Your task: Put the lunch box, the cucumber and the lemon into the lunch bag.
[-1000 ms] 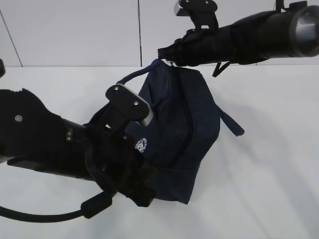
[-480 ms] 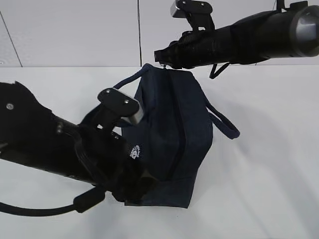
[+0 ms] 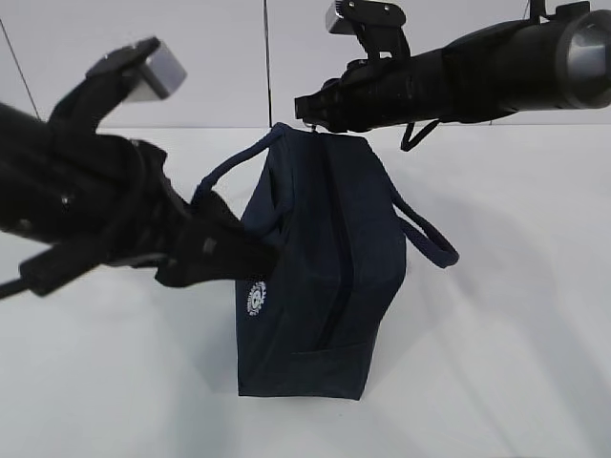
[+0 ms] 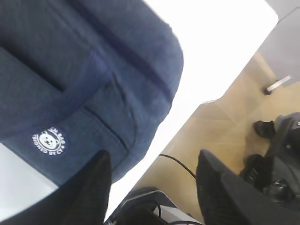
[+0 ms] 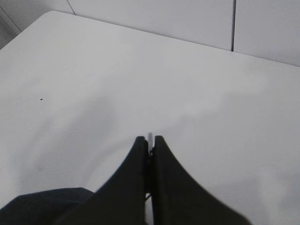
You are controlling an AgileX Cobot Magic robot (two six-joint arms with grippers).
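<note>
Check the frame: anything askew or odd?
The lunch bag sits skewed, hoisted at one top corner by the right gripper, shut on its zipper ring pull. The left gripper is open, holding nothing.

Your right gripper point(image 5: 149, 145) is pinched closed on a thin metal ring point(image 5: 150, 138), arm stretched in from the right. Your left gripper point(image 4: 152, 176) has fingers spread, nothing between.
</note>
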